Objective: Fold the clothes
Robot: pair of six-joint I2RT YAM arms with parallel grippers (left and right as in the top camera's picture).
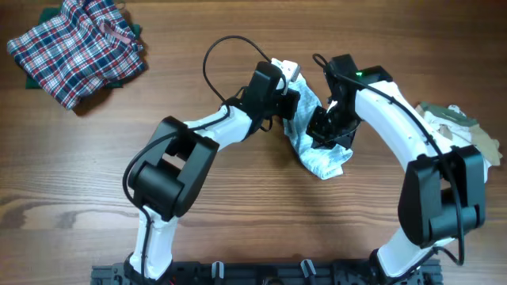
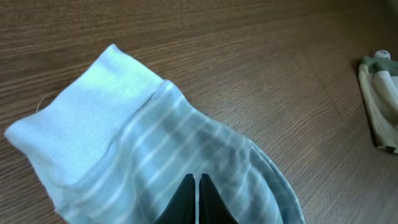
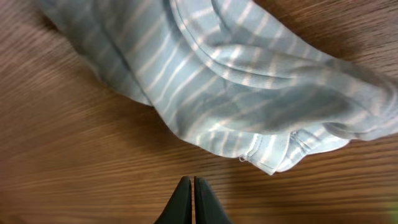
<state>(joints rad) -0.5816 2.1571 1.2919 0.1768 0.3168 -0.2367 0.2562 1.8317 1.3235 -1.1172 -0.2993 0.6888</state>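
Observation:
The pale blue-white striped garment [image 1: 321,154] lies crumpled on the wooden table between my two grippers. My left gripper [image 1: 290,104] is at its upper left end. In the left wrist view its fingers [image 2: 197,182] are shut, tips over the striped cloth [image 2: 155,143], with a plain white cuff [image 2: 81,112] beyond; I see no cloth between the tips. My right gripper [image 1: 326,127] is over the garment's middle. In the right wrist view its fingers [image 3: 192,182] are shut and empty above bare wood, just short of the garment's hem [image 3: 236,81].
A red-white-blue plaid garment [image 1: 75,47] lies at the far left corner. Beige and white garments [image 1: 458,127] lie at the right edge, behind the right arm; they also show in the left wrist view [image 2: 380,99].

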